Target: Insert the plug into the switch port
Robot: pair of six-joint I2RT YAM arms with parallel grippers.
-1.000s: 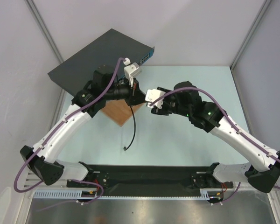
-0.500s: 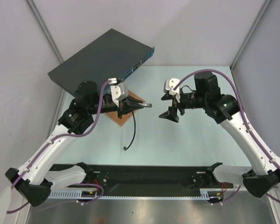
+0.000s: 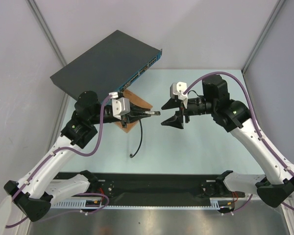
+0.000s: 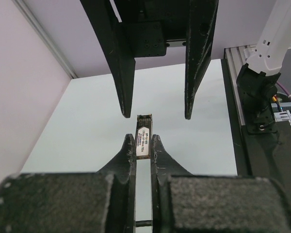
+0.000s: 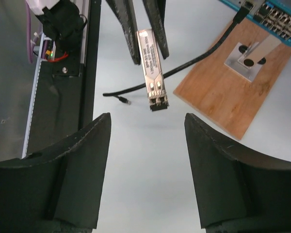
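The switch is a dark grey flat box at the back left with a teal front face; its sockets also show in the right wrist view. My left gripper is shut on the plug, a small metal module, and holds it level above the table, pointing right. The plug sticks out past the fingertips in the left wrist view and in the right wrist view. My right gripper is open and empty, facing the plug's tip with a small gap.
A brown wooden board with a metal bracket lies in front of the switch. A black cable runs from the switch over the board to the table. The black rail lines the near edge.
Both arms pulled back from the board. The left gripper now holds the plug out over the table, and the right gripper has opened and now faces the plug's tip.
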